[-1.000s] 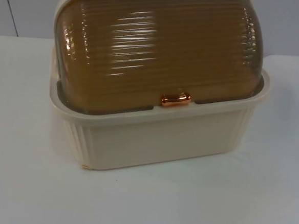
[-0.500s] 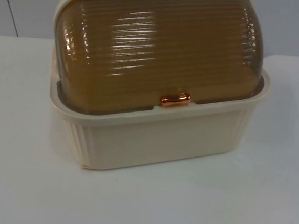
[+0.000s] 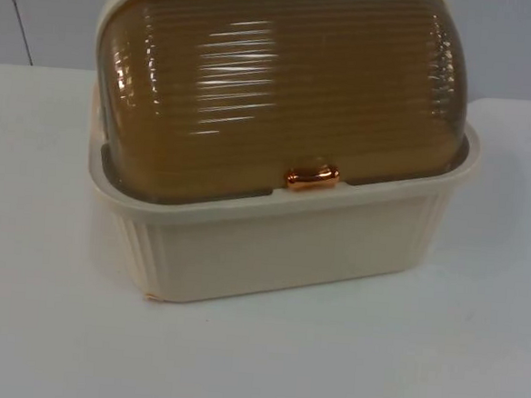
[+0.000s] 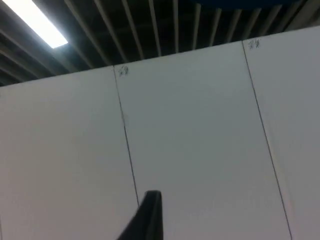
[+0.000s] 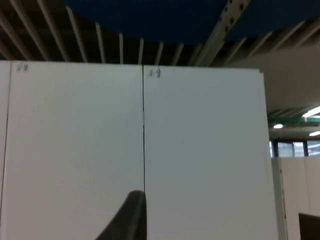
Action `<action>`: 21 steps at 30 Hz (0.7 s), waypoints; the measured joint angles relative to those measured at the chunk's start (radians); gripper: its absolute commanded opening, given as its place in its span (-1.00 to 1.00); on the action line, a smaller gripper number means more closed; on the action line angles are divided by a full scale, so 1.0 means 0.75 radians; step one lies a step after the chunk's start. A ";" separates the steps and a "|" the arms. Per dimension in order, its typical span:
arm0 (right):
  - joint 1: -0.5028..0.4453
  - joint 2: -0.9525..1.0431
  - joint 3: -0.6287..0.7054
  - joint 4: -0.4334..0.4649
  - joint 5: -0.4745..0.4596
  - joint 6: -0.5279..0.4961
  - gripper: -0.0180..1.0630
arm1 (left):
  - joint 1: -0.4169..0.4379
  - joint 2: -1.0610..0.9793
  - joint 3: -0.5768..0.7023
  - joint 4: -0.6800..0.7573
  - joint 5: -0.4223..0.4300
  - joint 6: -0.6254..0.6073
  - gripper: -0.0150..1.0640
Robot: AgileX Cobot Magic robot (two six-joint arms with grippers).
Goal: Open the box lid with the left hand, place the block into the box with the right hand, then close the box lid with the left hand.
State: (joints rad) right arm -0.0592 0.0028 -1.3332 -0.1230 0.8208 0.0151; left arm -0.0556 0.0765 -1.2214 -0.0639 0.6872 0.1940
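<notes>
A cream plastic box (image 3: 280,246) stands in the middle of the white table in the top view. Its domed, ribbed amber lid (image 3: 282,91) is down over the box, and the small copper handle (image 3: 312,177) rests at the front rim. My left gripper (image 4: 150,215) is lifted off the table and points at the grey partition wall (image 4: 200,140). My right gripper (image 5: 131,215) is lifted likewise and faces the same wall (image 5: 200,150). Both arms wait.
The white table (image 3: 54,348) runs on in front of the box and to both its sides. The grey partition wall (image 3: 42,10) closes the table behind the box. Ceiling slats (image 4: 150,25) run above the wall.
</notes>
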 measured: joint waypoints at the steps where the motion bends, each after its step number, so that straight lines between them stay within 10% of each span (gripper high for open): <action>1: 0.000 -0.006 0.000 0.000 0.000 -0.003 0.97 | 0.013 -0.039 0.044 0.000 -0.026 0.000 0.75; 21: 0.046 -0.006 0.103 0.095 0.171 -0.100 0.97 | 0.012 -0.103 0.105 0.025 0.016 -0.047 0.75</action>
State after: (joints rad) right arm -0.0246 -0.0019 -1.2558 -0.0517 0.9490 -0.0597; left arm -0.0463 -0.0006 -1.1427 -0.0453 0.6994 0.1585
